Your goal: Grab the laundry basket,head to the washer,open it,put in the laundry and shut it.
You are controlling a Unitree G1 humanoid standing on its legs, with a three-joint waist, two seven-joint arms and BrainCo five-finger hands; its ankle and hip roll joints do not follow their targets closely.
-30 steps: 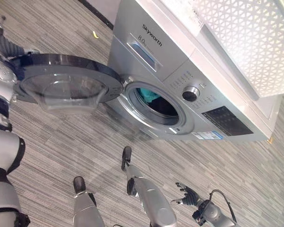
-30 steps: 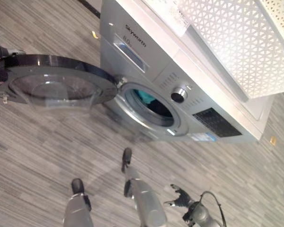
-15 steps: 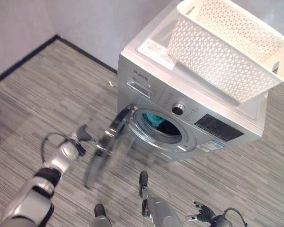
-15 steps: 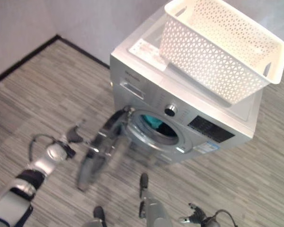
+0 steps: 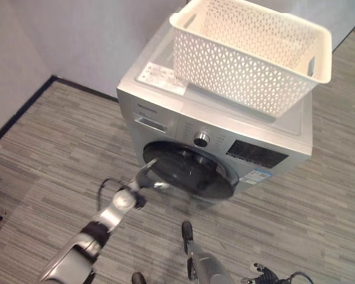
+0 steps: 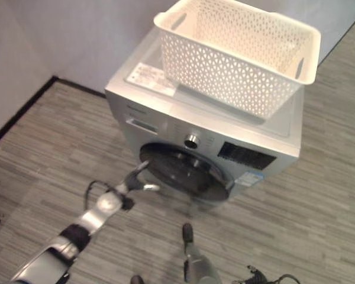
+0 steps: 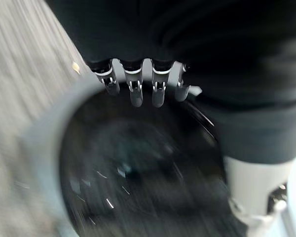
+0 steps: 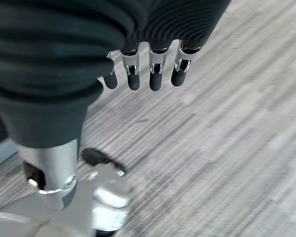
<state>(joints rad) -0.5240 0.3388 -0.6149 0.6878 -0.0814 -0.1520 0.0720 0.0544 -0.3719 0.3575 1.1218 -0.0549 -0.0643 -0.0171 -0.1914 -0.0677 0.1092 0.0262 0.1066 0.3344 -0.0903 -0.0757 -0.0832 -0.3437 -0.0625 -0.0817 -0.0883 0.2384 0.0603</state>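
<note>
The silver washer (image 5: 173, 120) stands against the wall with the white laundry basket (image 5: 251, 50) on its top. Its dark round door (image 5: 192, 173) lies over the drum opening, flat or nearly flat against the front; I cannot tell whether it is latched. My left hand (image 5: 145, 177) reaches the door's left edge, and in the left wrist view its fingers (image 7: 134, 92) stretch straight over the dark glass (image 7: 138, 182). My right hand (image 5: 259, 274) hangs low by the floor, away from the washer, with its fingers (image 8: 154, 75) relaxed and holding nothing.
A white label sheet (image 5: 160, 77) lies on the washer top beside the basket. Pale walls with a dark baseboard (image 5: 21, 106) meet in a corner to the left. Grey striped floor (image 5: 319, 201) spreads in front of the washer and to its right.
The door has swung from wide open to against the washer front, hiding the teal laundry in the drum. My left hand followed it in. The camera has also shifted.
</note>
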